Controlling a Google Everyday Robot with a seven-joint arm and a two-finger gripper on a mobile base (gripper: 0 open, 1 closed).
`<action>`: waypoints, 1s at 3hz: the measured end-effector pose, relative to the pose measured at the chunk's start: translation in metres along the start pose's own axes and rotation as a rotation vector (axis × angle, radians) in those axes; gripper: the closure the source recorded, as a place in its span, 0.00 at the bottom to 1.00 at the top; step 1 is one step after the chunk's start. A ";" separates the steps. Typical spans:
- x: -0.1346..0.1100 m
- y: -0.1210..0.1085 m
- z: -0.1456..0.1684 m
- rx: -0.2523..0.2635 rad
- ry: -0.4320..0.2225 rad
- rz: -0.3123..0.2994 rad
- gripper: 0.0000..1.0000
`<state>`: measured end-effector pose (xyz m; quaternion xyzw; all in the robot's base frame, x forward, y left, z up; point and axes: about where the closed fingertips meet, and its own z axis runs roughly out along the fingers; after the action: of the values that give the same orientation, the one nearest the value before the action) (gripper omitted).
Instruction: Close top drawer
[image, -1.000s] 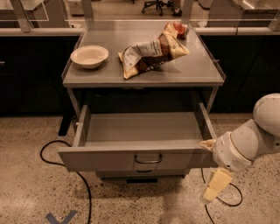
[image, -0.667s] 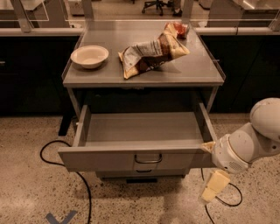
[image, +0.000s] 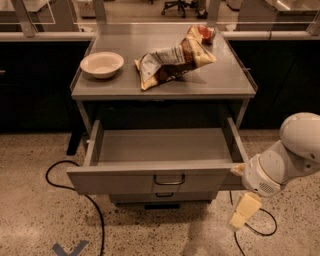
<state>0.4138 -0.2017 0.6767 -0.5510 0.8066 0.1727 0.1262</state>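
Note:
The top drawer (image: 150, 179) of a grey metal cart is pulled far out and is empty inside. Its flat front panel faces me, with a small metal loop handle (image: 169, 180) at its centre. My gripper (image: 242, 213) hangs on the white arm at the right, just past the right end of the drawer front and a little below it, pointing down at the floor. A yellowish part of the wrist (image: 238, 169) lies against the drawer front's right corner.
On the cart top (image: 225, 82) are a white bowl (image: 102, 64) and a crumpled chip bag (image: 172, 59). A lower drawer (image: 164, 196) sits shut under the open one. A black cable (image: 75, 192) loops over the speckled floor at the left. Dark cabinets stand behind.
The arm and gripper have drifted slightly to the left, toward the drawer's right corner. The drawer has moved in very slightly.

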 end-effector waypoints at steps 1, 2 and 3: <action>0.002 -0.007 0.012 -0.025 0.008 0.018 0.00; -0.001 -0.020 0.026 -0.016 0.006 0.037 0.00; -0.013 -0.041 0.032 0.036 -0.003 0.043 0.00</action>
<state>0.4568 -0.1911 0.6475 -0.5310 0.8210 0.1617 0.1334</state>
